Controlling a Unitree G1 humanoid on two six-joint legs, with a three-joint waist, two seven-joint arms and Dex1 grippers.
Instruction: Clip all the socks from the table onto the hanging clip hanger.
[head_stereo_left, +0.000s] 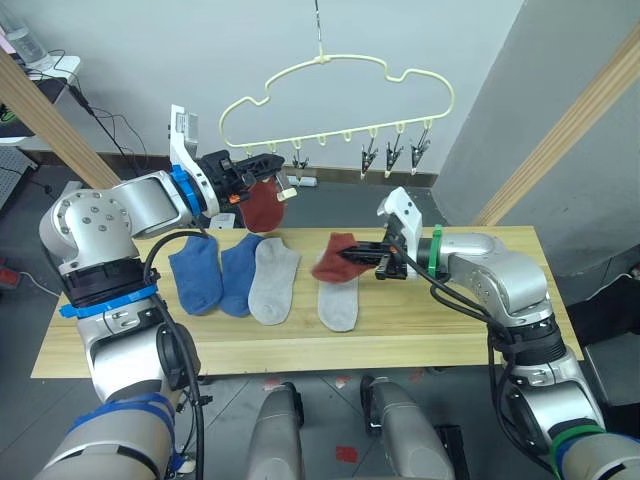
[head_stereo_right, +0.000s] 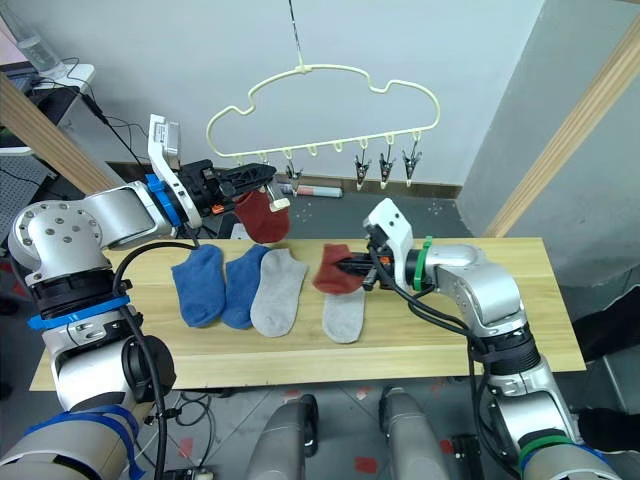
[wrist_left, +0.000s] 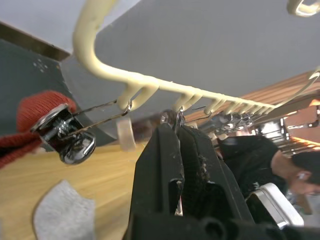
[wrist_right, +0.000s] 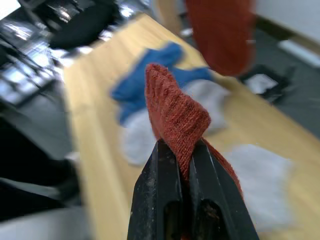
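Left gripper (head_stereo_left: 262, 167) raised at hanger (head_stereo_left: 340, 100), fingers pinched on second clip (wrist_left: 177, 120). One red sock (head_stereo_left: 262, 205) hangs from first clip (wrist_left: 67, 137), at 9 o'clock end of row. Right gripper (head_stereo_left: 362, 256) clenched on second red sock (head_stereo_left: 335, 258), held above table (head_stereo_left: 450, 330). Two blue socks (head_stereo_left: 215, 275) and two grey socks (head_stereo_left: 300, 285) lie flat on table, side by side.

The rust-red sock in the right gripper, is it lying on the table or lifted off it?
Lifted: the right gripper pinches the rust-red sock, which hangs above the table.

Left gripper (head_stereo_left: 268, 166) raised upper left, fingers pinched together; right gripper (head_stereo_left: 352, 257) centre frame, fingers clamped together.
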